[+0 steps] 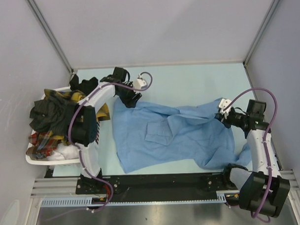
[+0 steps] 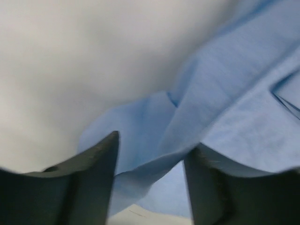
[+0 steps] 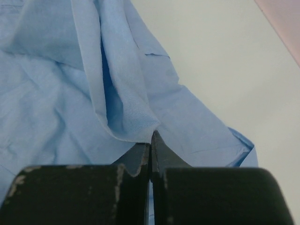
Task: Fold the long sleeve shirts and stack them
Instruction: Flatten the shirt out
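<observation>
A light blue long sleeve shirt [image 1: 165,134] lies spread and rumpled across the middle of the table. My left gripper [image 1: 130,99] is at its far left corner. In the left wrist view the left gripper [image 2: 152,150] is open, and a fold of the blue shirt [image 2: 225,108] runs between the fingers. My right gripper [image 1: 223,114] is at the shirt's right edge. In the right wrist view the right gripper [image 3: 151,136] is shut on a hem of the blue cloth [image 3: 126,108]. More shirts sit in the basket: dark green-black [image 1: 49,113], red plaid [image 1: 42,141], yellow-black [image 1: 76,96].
A white slatted basket [image 1: 31,158] stands at the table's left edge, beside the left arm. Grey walls with metal posts close in the table at the back and both sides. The arm bases and a rail run along the near edge.
</observation>
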You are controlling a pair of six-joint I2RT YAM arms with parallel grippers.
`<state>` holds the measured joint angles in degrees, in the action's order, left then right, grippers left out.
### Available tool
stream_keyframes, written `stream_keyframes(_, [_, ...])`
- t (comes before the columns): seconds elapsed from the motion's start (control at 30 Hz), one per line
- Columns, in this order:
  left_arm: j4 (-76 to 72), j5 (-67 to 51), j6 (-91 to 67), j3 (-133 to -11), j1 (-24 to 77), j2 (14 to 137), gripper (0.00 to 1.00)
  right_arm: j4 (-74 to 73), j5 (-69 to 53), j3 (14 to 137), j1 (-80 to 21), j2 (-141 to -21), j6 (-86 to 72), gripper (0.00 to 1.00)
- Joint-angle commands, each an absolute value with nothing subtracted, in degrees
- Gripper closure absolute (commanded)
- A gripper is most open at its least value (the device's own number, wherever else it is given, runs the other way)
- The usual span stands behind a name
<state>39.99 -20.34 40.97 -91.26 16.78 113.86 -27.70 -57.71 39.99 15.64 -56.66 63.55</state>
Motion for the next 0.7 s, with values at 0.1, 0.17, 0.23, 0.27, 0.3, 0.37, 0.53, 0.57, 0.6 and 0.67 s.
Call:
stream_keyframes(0.1, [44.3, -26.28, 47.19, -76.32, 17.05, 94.94, 0.57, -36.03, -60.47, 42.19, 19.77, -56.69, 71.1, 1.0])
stream_keyframes(0.17, [44.38, -24.97, 48.42, -73.23, 17.14, 90.56, 0.54, -37.09, -60.82, 42.63, 19.86, -57.04, 71.63, 1.0])
stream_keyframes(0.23, [43.69, -23.12, 48.87, -69.8, 17.05, 88.43, 0.43, -37.7, -61.17, 43.24, 20.04, -57.48, 71.89, 1.0])
stream_keyframes(0.27, [42.72, -22.16, 49.39, -68.48, 16.96, 86.85, 0.35, -37.97, -61.35, 43.42, 19.95, -57.65, 72.07, 1.0])
stream_keyframes(0.3, [41.67, -19.97, 49.39, -67.86, 16.88, 86.31, 0.33, -38.14, -61.52, 43.68, 19.95, -57.92, 72.07, 1.0])
stream_keyframes(0.37, [39.56, -18.55, 50.18, -67.24, 16.79, 85.43, 0.25, -38.14, -61.79, 44.21, 19.95, -58.53, 72.16, 1.0])
stream_keyframes(0.53, [35.08, -16.79, 55.18, -68.64, 16.79, 85.25, 0.22, -39.9, -61.7, 45.17, 20.04, -58.97, 73.21, 1.0])
stream_keyframes(0.57, [34.81, -17.14, 58.5, -69.51, 16.79, 85.69, 0.22, -40.34, -61.7, 45.09, 20.13, -58.89, 73.73, 1.0])
stream_keyframes(0.6, [34.89, -17.75, 60.1, -70.04, 16.79, 86.48, 0.22, -40.69, -61.7, 45.09, 20.13, -58.8, 74.26, 1.0])
stream_keyframes(0.67, [37.77, -20.38, 65.89, -71.88, 16.7, 87.53, 0.22, -40.96, -61.52, 45.09, 20.3, -58.89, 74.97, 1.0])
